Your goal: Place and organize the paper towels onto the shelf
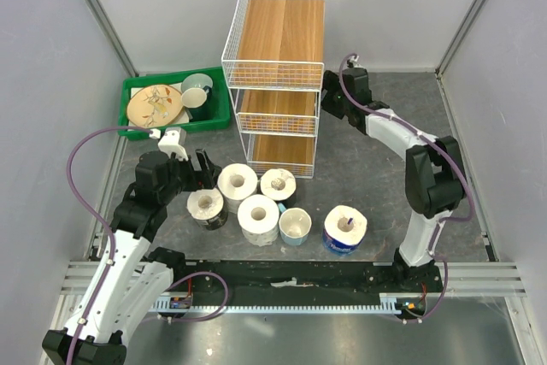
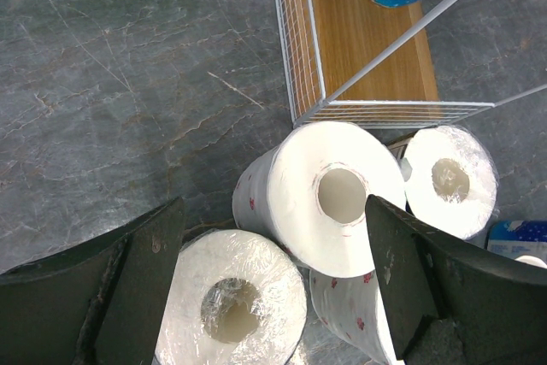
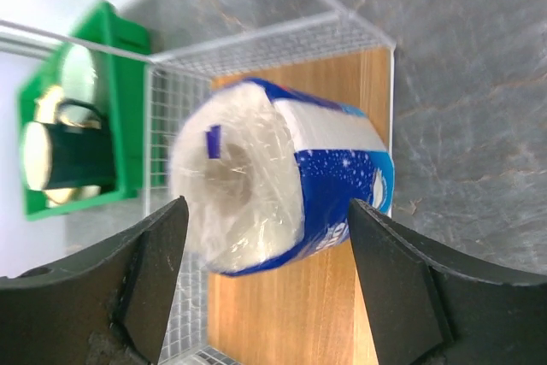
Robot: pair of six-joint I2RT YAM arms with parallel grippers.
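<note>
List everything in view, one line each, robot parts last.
paper towels: five, white, one dark-wrapped, one blue-wrapped; on table before shelf
blue-wrapped roll: one, blue-white; lying on shelf board
shelf: one, white wire, brown boards; far middle
cup: one, pale blue; among the rolls
tray: one, green; left of shelf, holding dishes
table: one, dark grey; under everything
left gripper: one, black; open above the rolls
right gripper: one, black; open around shelved roll

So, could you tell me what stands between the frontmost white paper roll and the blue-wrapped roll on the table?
A pale blue round cup, seen in the top view.
</note>
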